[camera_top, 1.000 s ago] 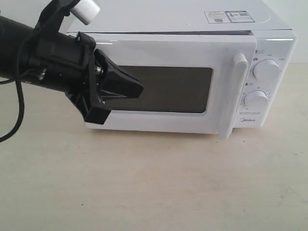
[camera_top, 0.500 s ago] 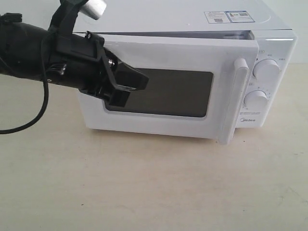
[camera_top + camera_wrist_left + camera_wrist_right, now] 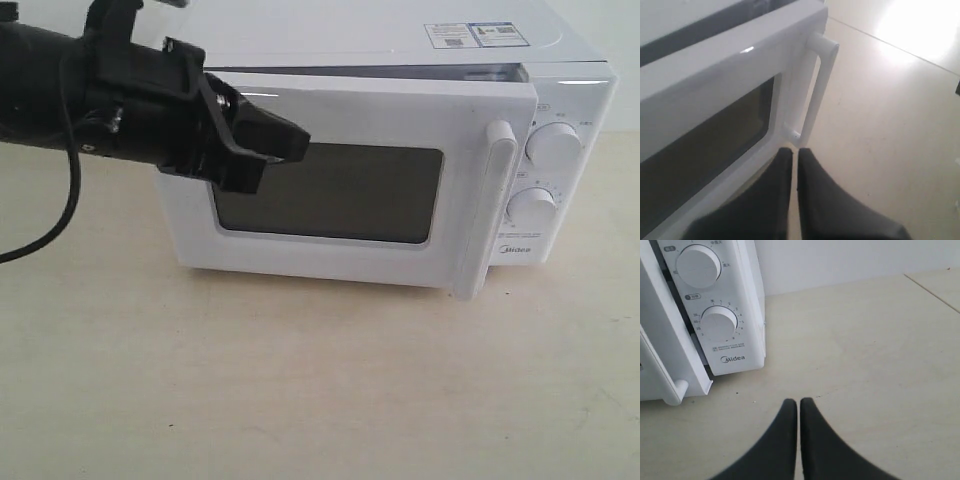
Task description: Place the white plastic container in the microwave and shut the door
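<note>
The white microwave (image 3: 560,110) stands at the back of the table, its two round knobs (image 3: 553,143) and Midea logo at the right. Its door (image 3: 360,260) with the dark window (image 3: 340,195) is almost shut, standing slightly ajar at the handle (image 3: 492,200) side. My left gripper (image 3: 300,145) is shut and empty, its tip in front of the window's upper left. In the left wrist view the shut left gripper (image 3: 795,152) points near the foot of the handle (image 3: 812,95). My right gripper (image 3: 798,402) is shut and empty over bare table beside the knobs (image 3: 719,325). The white plastic container is hidden.
The light wooden table (image 3: 320,390) stretches in front of the microwave. A black cable (image 3: 55,225) hangs from the left arm at the left edge. Stickers (image 3: 475,35) lie on the microwave's top. The right arm does not show in the exterior view.
The left gripper has risen and turned, moving slightly right along the door. The door has swung a little out from the body at its handle side.
</note>
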{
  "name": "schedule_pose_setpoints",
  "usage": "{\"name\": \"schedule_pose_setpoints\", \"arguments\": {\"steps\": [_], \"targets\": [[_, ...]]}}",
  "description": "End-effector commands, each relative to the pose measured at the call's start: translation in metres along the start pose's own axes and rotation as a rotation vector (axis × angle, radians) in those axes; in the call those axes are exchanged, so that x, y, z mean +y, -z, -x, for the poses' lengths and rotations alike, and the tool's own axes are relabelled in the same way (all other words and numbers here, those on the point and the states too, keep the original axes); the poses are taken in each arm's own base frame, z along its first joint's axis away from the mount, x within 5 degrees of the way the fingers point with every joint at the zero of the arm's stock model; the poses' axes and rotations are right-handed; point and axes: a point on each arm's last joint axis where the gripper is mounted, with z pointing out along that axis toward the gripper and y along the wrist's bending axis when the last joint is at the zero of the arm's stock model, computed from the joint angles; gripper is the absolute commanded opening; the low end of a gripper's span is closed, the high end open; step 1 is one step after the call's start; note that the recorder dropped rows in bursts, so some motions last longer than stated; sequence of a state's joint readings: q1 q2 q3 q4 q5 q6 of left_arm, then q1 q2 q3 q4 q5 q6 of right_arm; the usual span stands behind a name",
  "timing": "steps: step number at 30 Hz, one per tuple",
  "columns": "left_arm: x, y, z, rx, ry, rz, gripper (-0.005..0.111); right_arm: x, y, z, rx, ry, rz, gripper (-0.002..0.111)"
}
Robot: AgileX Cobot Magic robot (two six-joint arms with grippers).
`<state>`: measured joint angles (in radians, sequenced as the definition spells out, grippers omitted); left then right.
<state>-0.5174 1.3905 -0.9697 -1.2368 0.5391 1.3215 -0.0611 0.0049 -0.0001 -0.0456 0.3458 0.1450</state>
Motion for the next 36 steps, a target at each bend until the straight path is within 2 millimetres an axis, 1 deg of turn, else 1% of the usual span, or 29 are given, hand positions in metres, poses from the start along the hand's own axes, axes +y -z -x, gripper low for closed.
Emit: {"name": "schedule_pose_setpoints", "arguments": {"steps": [1,9,13,16,17,18,19,21,22,25,27,28,31,33,36], "targets": [[-0.008,0.018,0.013,-0.077,-0.013,0.021,0.004,0.000,0.000,0.001,-0.010,-0.001,-0.008,0.000],[-0.027,0.057,0.032,-0.188,-0.084,0.042,0.004,0.000,0.000,0.001,-0.010,-0.003,-0.008,0.000],[-0.034,0.074,0.035,-0.199,-0.075,0.060,0.004,0.000,0.000,0.001,-0.010,-0.003,-0.008,0.000],[-0.037,0.087,0.033,-0.160,-0.077,0.101,0.004,0.000,0.000,0.001,-0.019,-0.008,-0.005,0.000],[-0.039,0.093,0.032,-0.154,-0.068,0.116,0.004,0.001,0.000,0.003,-0.040,-0.051,0.008,0.000],[-0.040,0.097,0.031,-0.142,-0.084,0.135,0.004,0.002,0.001,0.006,-0.069,-0.135,0.028,0.000],[-0.042,0.104,0.031,-0.139,-0.091,0.154,0.004,0.004,0.001,0.013,-0.140,-0.229,0.059,0.000],[-0.045,0.115,0.031,-0.148,-0.099,0.184,0.004,0.004,0.004,0.027,-0.289,-0.342,0.097,0.000],[-0.047,0.121,0.032,-0.158,-0.110,0.199,0.004,0.003,0.009,0.038,-0.426,-0.444,0.126,0.000],[-0.055,0.137,0.034,-0.202,-0.129,0.212,0.004,-0.006,0.026,0.062,-0.758,-0.633,0.175,0.000],[-0.059,0.143,0.035,-0.222,-0.136,0.214,0.004,-0.009,0.035,0.070,-0.895,-0.678,0.209,0.000],[-0.060,0.146,0.035,-0.232,-0.138,0.214,0.004,-0.010,0.040,0.074,-0.971,-0.662,0.224,0.000],[-0.062,0.150,0.036,-0.242,-0.142,0.214,0.004,-0.007,0.049,0.081,-1.059,-0.587,0.249,0.000],[-0.063,0.150,0.035,-0.238,-0.139,0.211,0.004,-0.004,0.058,0.095,-1.103,-0.554,0.274,0.000],[-0.064,0.149,0.034,-0.224,-0.129,0.197,0.004,0.000,0.078,0.117,-1.196,-0.499,0.304,0.000]]}}
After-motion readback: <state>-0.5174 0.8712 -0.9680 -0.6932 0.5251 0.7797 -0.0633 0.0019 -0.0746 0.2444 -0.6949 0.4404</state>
